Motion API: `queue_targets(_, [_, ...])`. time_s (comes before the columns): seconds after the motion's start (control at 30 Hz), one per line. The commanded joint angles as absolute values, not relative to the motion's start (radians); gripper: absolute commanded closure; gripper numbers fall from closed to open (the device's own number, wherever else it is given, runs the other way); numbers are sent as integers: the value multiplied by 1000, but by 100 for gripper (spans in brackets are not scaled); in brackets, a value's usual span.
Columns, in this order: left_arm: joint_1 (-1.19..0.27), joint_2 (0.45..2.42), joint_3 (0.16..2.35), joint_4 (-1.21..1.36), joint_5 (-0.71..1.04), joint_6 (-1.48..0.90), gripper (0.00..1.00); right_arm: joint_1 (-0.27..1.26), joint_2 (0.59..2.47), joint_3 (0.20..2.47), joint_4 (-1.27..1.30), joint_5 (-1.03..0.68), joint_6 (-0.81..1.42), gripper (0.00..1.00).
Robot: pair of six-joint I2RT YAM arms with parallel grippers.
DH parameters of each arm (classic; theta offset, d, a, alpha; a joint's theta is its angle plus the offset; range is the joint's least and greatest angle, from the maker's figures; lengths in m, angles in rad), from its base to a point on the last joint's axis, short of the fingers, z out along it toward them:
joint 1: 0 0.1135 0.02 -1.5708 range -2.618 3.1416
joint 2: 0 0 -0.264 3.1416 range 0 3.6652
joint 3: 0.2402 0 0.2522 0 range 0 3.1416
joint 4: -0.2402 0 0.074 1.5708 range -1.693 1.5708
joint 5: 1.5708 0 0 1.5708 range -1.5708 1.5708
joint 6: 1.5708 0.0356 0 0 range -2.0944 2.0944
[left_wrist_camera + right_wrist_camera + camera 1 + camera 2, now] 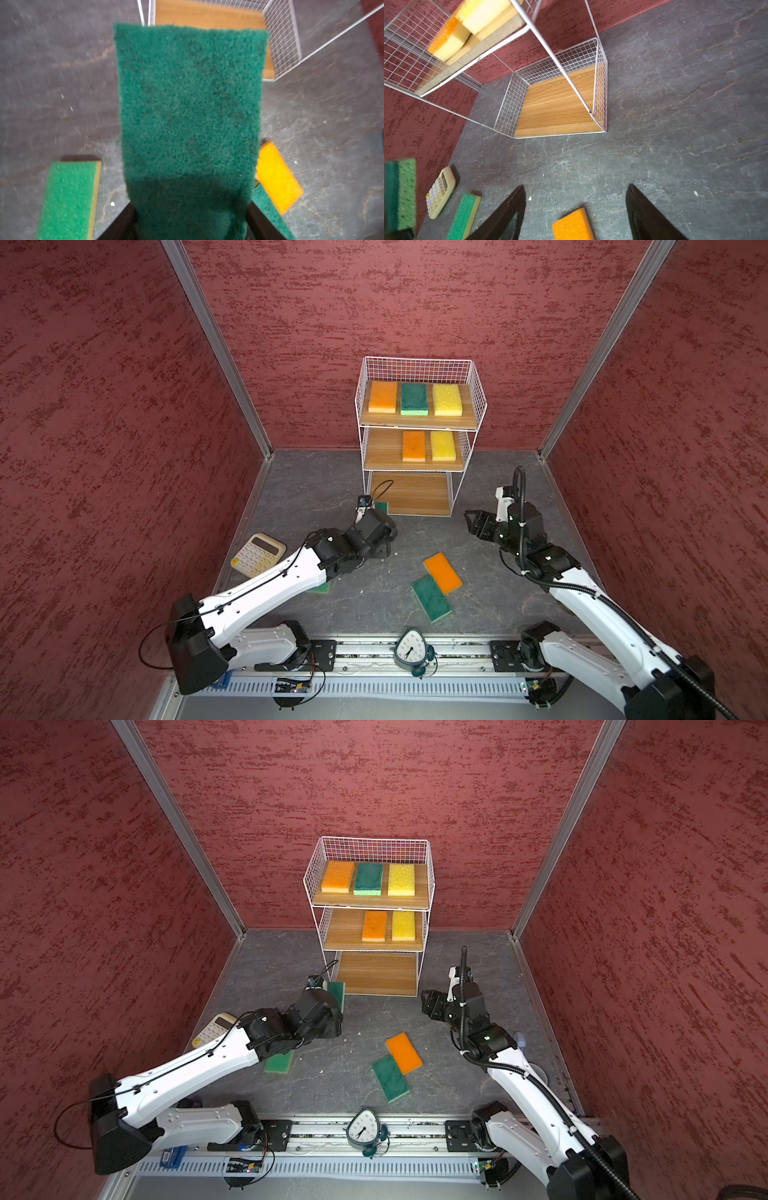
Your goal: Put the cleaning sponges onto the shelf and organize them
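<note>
Gripping a dark green sponge (189, 108) between the left fingers (257, 224), pinched across its width at the near end, so set only as wide as the sponge. Holding it clear of the surface (316, 489), just beside the near-left corner of the shelf (382, 448). Pointing its long axis away from the fingers, toward the far side and the bottom board, scouring face to the wrist camera (somewhat blurred there).

Hovering with the right fingers (645, 216) spread wide and gripping nothing, right of the shelf, aimed left at its bottom tier.

On the top tier: a row of three sponges (414, 400), orange, green, yellow, long axes running near to far. On the middle tier, right part: a pair of sponges (414, 446), orange and yellow, lined up likewise.

Lying flat mid-surface: an orange sponge (442, 572) and a green sponge (431, 598), touching, both diagonal. Half hidden under the left arm: another green sponge (279, 1063), lighter face up, near a cream calculator (257, 553).
</note>
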State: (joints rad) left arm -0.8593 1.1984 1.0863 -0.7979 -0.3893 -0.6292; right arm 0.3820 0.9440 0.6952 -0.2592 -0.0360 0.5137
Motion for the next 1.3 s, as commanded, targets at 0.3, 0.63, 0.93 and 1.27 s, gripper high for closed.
queue_targets(0.3, [-764,1296,1220,-528,-396,-301,34,404,924,692,-209,-77,453,23])
queue_targets(0.63, [-710,1360,1288,-378,-454,-227,33,418,925,683,-167,-96,459,22])
queue_targets(0.93, [-695,1409,1258,-204,-474,-178,33,425,946,680,-141,-114,463,22])
queue_targets(1.27, [-673,1498,1308,-154,-515,-190,33,430,951,671,-119,-126,465,22])
